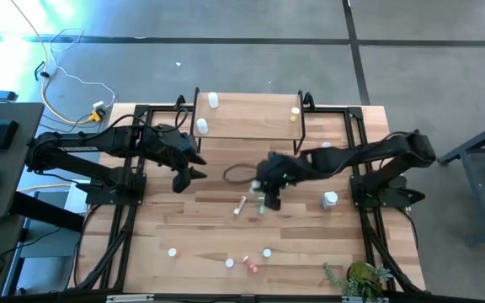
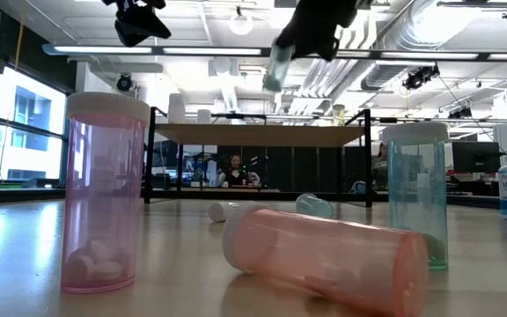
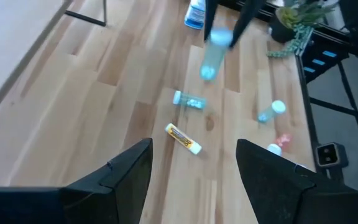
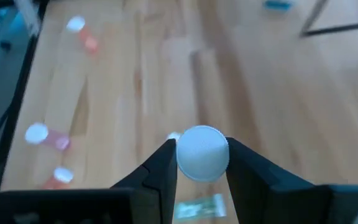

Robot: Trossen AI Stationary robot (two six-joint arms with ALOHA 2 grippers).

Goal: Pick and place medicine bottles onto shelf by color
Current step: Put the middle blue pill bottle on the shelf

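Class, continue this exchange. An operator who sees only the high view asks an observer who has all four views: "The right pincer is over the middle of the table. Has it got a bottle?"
Observer: Yes. The right wrist view shows the right pincer shut on a white-capped bottle.
Operator: Is it off the table?
Observer: The low view shows it hanging in the air, well clear of the table.
Operator: And the left pincer?
Observer: In the left wrist view, the left pincer is open, with nothing between its fingers.
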